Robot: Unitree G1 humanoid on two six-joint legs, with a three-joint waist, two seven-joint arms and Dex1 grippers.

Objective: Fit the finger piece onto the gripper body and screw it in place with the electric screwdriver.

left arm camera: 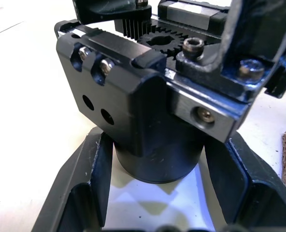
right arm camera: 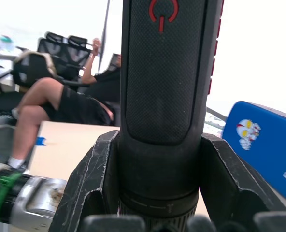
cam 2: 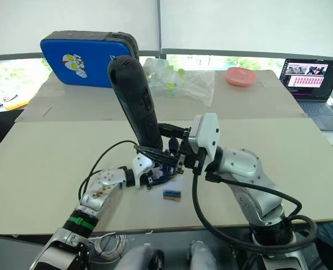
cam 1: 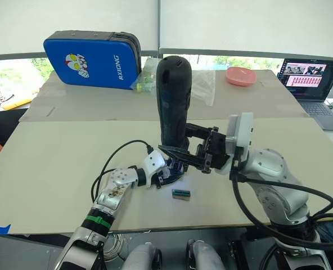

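Observation:
The gripper body (left arm camera: 148, 96), a chunky black block with gear teeth and screws on top, sits low over the table (cam 1: 54, 163) between the fingers (left arm camera: 80, 183) of my left gripper (cam 1: 167, 172), which is shut on it. The electric screwdriver (cam 1: 174, 95) stands nearly upright above it, its fat rounded end up. My right gripper (cam 1: 180, 151) is shut around the screwdriver's lower part, with its fingers (right arm camera: 94, 179) pressing both sides. The bit is hidden behind the fingers. I cannot tell the finger piece apart from the black parts on the body.
A tiny green-and-brown block (cam 1: 180, 193) lies just in front of the grippers. At the back are a blue case (cam 1: 90, 61), a clear plastic bag (cam 1: 203, 84), a pink bowl (cam 1: 241, 76) and a laptop (cam 1: 313, 84). A seated person (right arm camera: 61, 101) appears in the right wrist view.

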